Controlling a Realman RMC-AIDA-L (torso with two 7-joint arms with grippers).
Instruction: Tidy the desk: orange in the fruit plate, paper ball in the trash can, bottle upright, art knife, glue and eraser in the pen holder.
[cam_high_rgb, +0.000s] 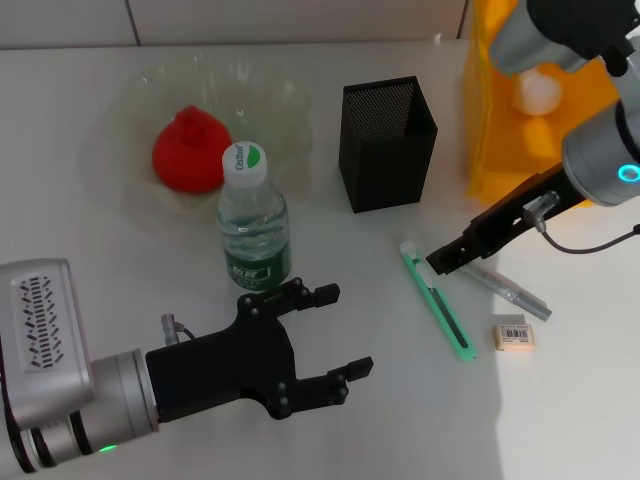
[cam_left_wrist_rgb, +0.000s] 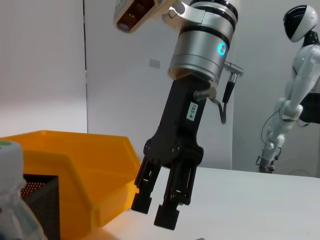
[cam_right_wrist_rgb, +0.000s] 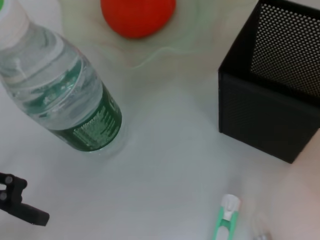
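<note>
White desk surface (cam_high_rgb: 330, 260) lies open between the upright clear plastic bottle (cam_high_rgb: 254, 222) and black mesh pen holder (cam_high_rgb: 387, 143). Left gripper (cam_high_rgb: 333, 335) spreads open near the bottle. Right gripper (cam_high_rgb: 443, 260), fingers wide open, hovers beside the green art knife (cam_high_rgb: 438, 304).

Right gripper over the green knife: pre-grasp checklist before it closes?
1. Right gripper over the art knife: ok, its tip hangs at the knife's far end.
2. Fingers open enough to grasp: ok; in the left wrist view they stand apart.
3. Neighbours clear: not ok, the glue stick lies right beside the knife; the eraser lies apart.
4. Pen holder upright and open on top: ok.
5. Left gripper out of the way: ok, open beside the upright bottle.
6. Orange in the fruit plate: ok.
</note>
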